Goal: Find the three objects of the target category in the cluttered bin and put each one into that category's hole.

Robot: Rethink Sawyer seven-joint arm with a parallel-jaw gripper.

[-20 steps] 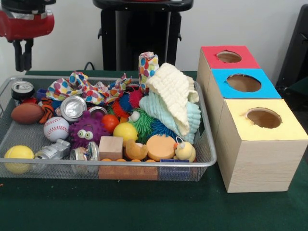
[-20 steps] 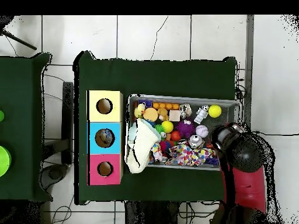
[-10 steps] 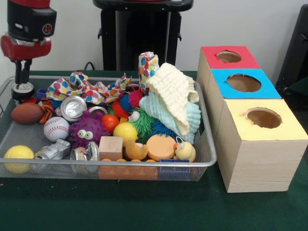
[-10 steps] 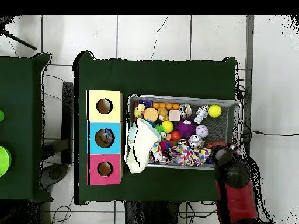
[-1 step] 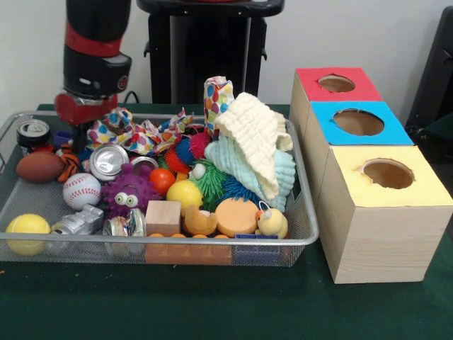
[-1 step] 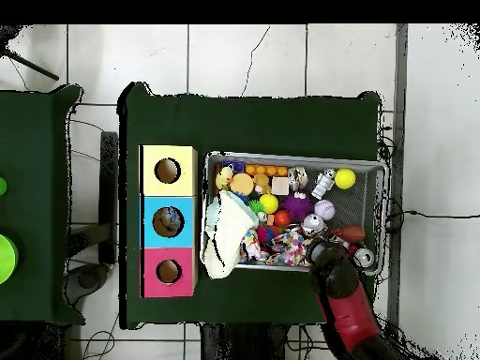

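Observation:
A wire mesh bin (image 5: 304, 234) (image 6: 291, 157) holds mixed clutter. In it are an upright can (image 5: 33, 131), a crushed silver can (image 5: 107, 159), a baseball (image 5: 83, 190), a brown football (image 5: 39, 167), a yellow ball (image 5: 27, 230), a polka-dot cloth (image 5: 145, 136) and a cream cloth (image 5: 255, 134). My gripper (image 5: 79, 138) (image 6: 317, 247) hangs low at the back left of the bin, at the left end of the polka-dot cloth and just behind the crushed silver can. Its tips are hidden by the wrist and the clutter. A wooden box beside the bin has a red hole (image 5: 337, 83), a blue hole (image 5: 359, 122) and a yellow hole (image 5: 388, 173).
A purple spiky toy (image 5: 129, 191), a wooden cube (image 5: 163, 216), an orange disc (image 5: 236, 216) and a small duck (image 5: 272, 223) crowd the bin's front. A light blue cloth (image 5: 279, 173) lies under the cream one. The box (image 6: 168, 221) stands on green table felt (image 5: 212, 304).
The arm has swung from over the upright can at the bin's left end, rightward in the front view, to the polka-dot cloth. The can stays in its place.

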